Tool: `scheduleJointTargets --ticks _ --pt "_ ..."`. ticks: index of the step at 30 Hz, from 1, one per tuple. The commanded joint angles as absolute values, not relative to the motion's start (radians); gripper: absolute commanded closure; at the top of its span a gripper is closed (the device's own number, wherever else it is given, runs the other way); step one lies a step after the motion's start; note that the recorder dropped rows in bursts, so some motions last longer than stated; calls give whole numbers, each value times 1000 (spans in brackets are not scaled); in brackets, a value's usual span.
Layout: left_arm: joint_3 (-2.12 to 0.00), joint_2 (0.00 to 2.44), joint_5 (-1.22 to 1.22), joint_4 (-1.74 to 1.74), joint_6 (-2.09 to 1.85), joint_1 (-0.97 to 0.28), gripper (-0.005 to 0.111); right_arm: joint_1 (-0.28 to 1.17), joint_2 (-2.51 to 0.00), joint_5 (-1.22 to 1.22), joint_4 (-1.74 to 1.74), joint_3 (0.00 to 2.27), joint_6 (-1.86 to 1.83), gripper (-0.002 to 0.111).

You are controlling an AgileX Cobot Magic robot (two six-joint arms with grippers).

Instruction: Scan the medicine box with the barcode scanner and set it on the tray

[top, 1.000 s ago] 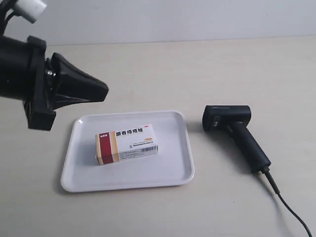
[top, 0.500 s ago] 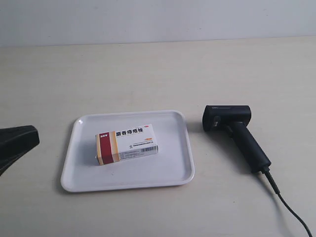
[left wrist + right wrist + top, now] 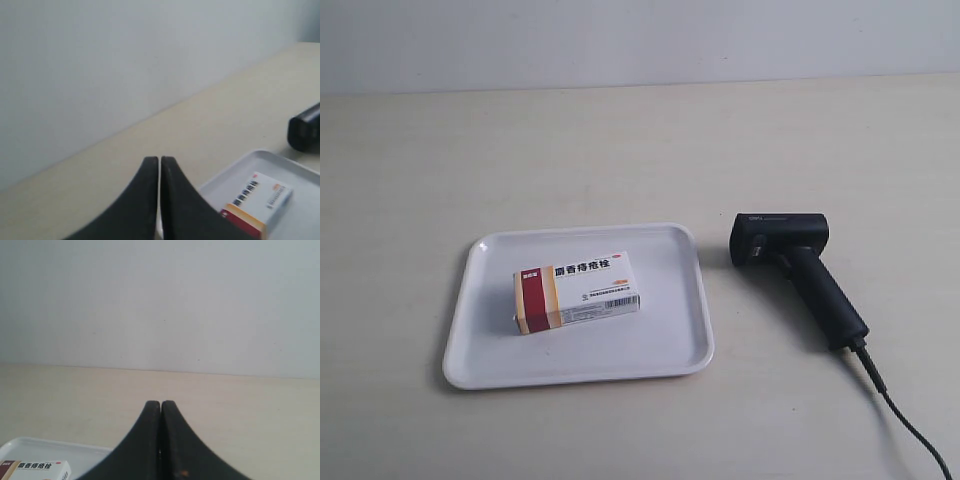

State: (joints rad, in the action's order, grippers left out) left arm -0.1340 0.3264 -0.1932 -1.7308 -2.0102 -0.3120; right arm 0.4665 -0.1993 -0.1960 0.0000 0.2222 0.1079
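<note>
The medicine box [image 3: 577, 291] lies flat inside the white tray [image 3: 670, 350], its dark red and tan band toward the exterior view's left. The black barcode scanner [image 3: 798, 270] rests on the table to the right of the tray, its cable trailing to the lower right. No arm shows in the exterior view. The left gripper [image 3: 160, 161] is shut and empty, raised off the table, with the medicine box [image 3: 262, 197], the tray [image 3: 300, 175] and the scanner's head [image 3: 305, 131] beyond it. The right gripper [image 3: 160, 404] is shut and empty too, with the tray [image 3: 45, 447] and the medicine box [image 3: 35, 470] ahead of it and off to the left.
The table [image 3: 620, 150] is a pale beige surface that ends at a plain light wall [image 3: 640, 40] at the back. The scanner's cable [image 3: 910, 425] runs off the frame's lower right corner.
The arm at the exterior view's left has drawn back leftward and downward and has left the view. The box, tray and scanner have stayed put.
</note>
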Motion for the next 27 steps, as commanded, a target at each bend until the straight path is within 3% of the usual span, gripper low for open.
scheduleJointTargets --ticks 1,8,16,19,23,27 --pt "-135 243 -106 -1744 -2033 -308 103 466 -194 -192 0 217 107 108" --pt "-96 130 147 -1744 -1930 -296 103 466 -194 -192 0 217 107 108" --pt "0 0 181 -1401 -1459 -48 103 466 -193 -192 0 217 107 108" --pt "0 0 98 -1133 -1255 -44 103 466 -195 -192 0 217 107 108" --pt "0 0 -60 -580 -705 -44 103 466 -195 -192 0 217 107 108" --pt "0 0 -127 -303 -368 -44 103 466 -195 -192 0 217 107 108"
